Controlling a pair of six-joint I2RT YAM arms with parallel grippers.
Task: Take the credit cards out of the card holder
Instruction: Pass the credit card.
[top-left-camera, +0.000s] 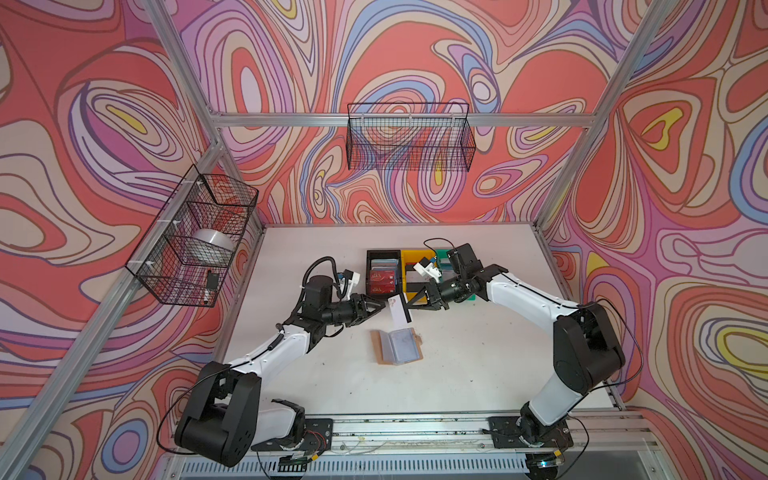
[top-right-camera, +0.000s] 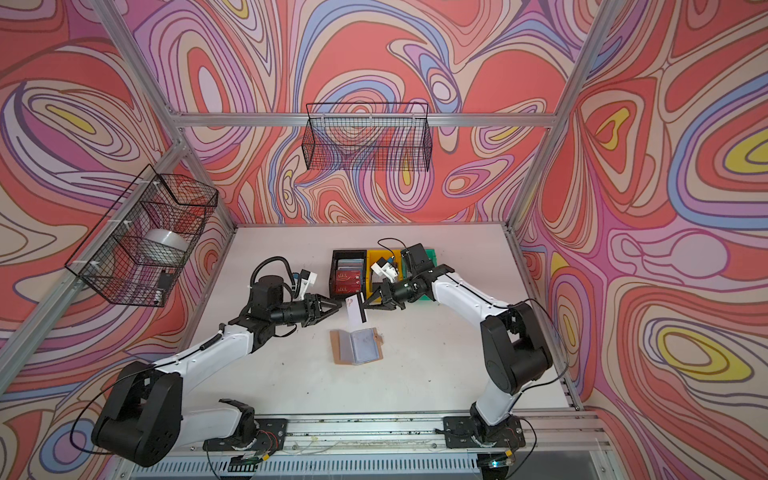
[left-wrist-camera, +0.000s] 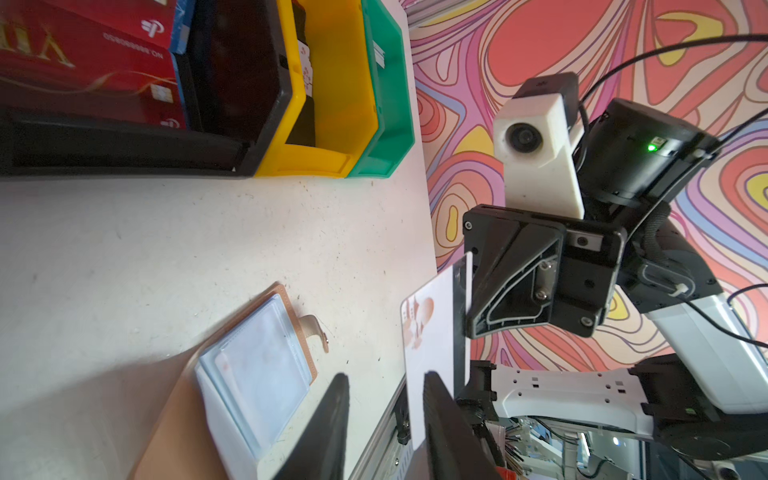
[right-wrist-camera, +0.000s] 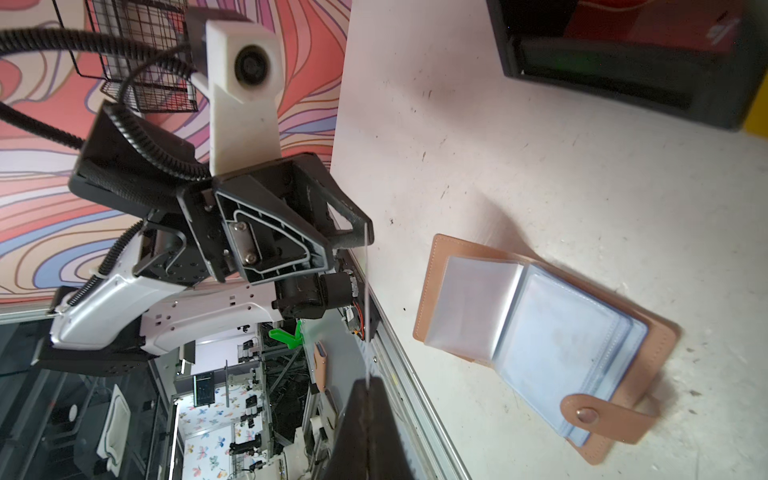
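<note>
A white credit card (top-left-camera: 397, 309) with a dark stripe hangs upright in the air above the table in both top views (top-right-camera: 355, 311). My right gripper (right-wrist-camera: 368, 380) is shut on one edge of it, and there the card (right-wrist-camera: 367, 291) shows edge-on. My left gripper (left-wrist-camera: 384, 376) is open at the card's (left-wrist-camera: 432, 332) other side. The card stands close against one of its fingers (left-wrist-camera: 440, 407), with a gap to the other. The tan card holder (top-left-camera: 399, 347) lies open on the table below, clear sleeves up (right-wrist-camera: 540, 332), and neither gripper touches it.
Behind the grippers stands a row of bins: a black bin (top-left-camera: 369, 270) holding red cards, a yellow bin (top-left-camera: 409, 257) and a green bin (left-wrist-camera: 390, 137). Wire baskets hang on the left wall (top-left-camera: 191, 237) and the back wall (top-left-camera: 409, 137). A metal rail (top-left-camera: 415, 428) runs along the table's front edge.
</note>
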